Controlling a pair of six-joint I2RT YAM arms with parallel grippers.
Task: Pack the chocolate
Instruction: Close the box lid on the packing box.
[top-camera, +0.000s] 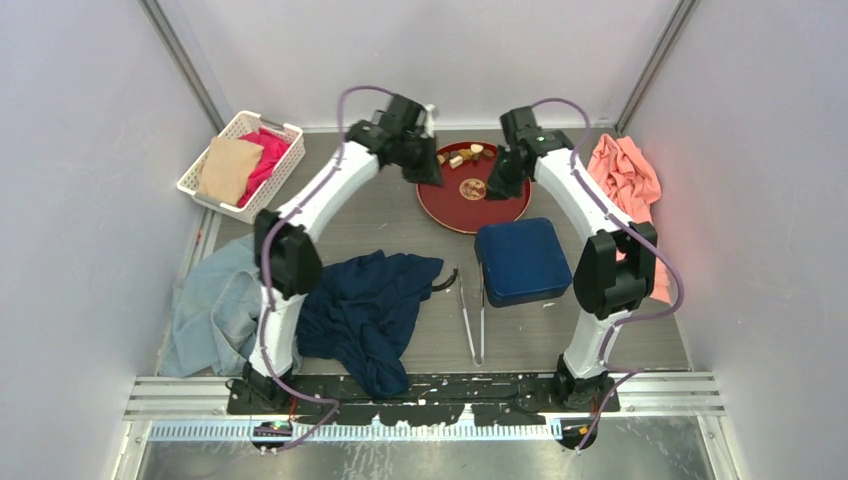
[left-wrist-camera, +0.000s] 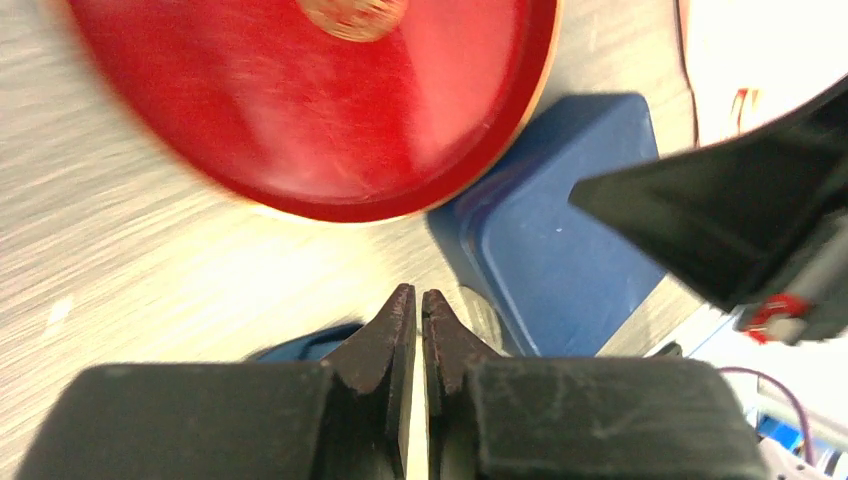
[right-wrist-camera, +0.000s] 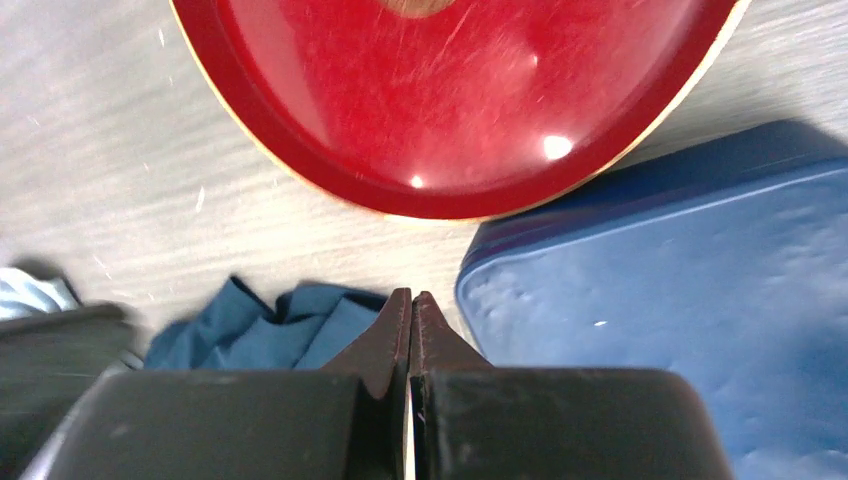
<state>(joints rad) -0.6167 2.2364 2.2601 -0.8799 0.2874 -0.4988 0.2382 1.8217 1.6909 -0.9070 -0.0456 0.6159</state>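
grey table's (top-camera: 350, 215) red tray (top-camera: 500, 207) holds brown and cream chocolate (top-camera: 462, 155).

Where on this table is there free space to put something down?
The table is bare on the near side of the navy box, right of the tongs, and between the red tray and the dark cloth. The left is crowded with the light blue cloth and basket.

A lab booth: white wall panels (top-camera: 90, 150), aluminium rails (top-camera: 680, 384)
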